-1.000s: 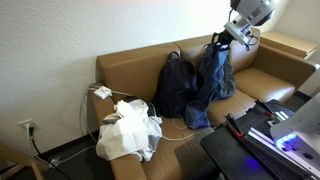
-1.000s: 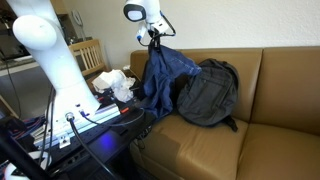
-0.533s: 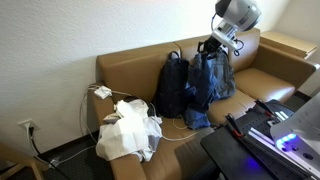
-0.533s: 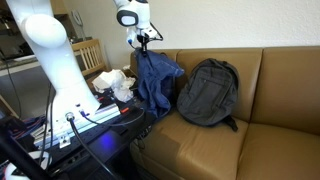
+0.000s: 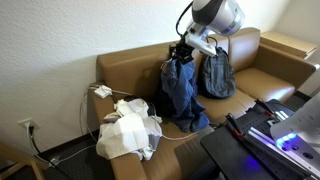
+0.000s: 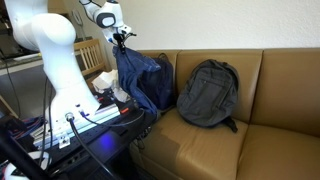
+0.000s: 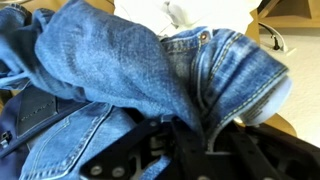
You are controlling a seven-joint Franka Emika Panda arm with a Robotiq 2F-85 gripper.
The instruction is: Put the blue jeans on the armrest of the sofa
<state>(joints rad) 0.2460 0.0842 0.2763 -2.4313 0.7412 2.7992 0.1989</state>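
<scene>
Jeans (image 5: 180, 95) hang from the hand (image 5: 184, 48), which is clamped on their top, over the sofa (image 5: 125, 68) beside a backpack (image 5: 217, 75).

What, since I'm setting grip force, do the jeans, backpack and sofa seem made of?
Blue jeans: denim, matte woven cotton by the look; faded weave, seams and a metal rivet show. Backpack: probably dark synthetic fabric, matte, softly slumped. Sofa: tan leather or faux leather, smooth with slight sheen; cannot tell which.

Exterior views: both are facing the sofa (image 5: 130, 65) (image 6: 290, 90) from different angles, mid-distance, sharing its cushions.
Wrist view: is looking close-up onto jeans (image 7: 120, 70), filling much of the frame.
</scene>
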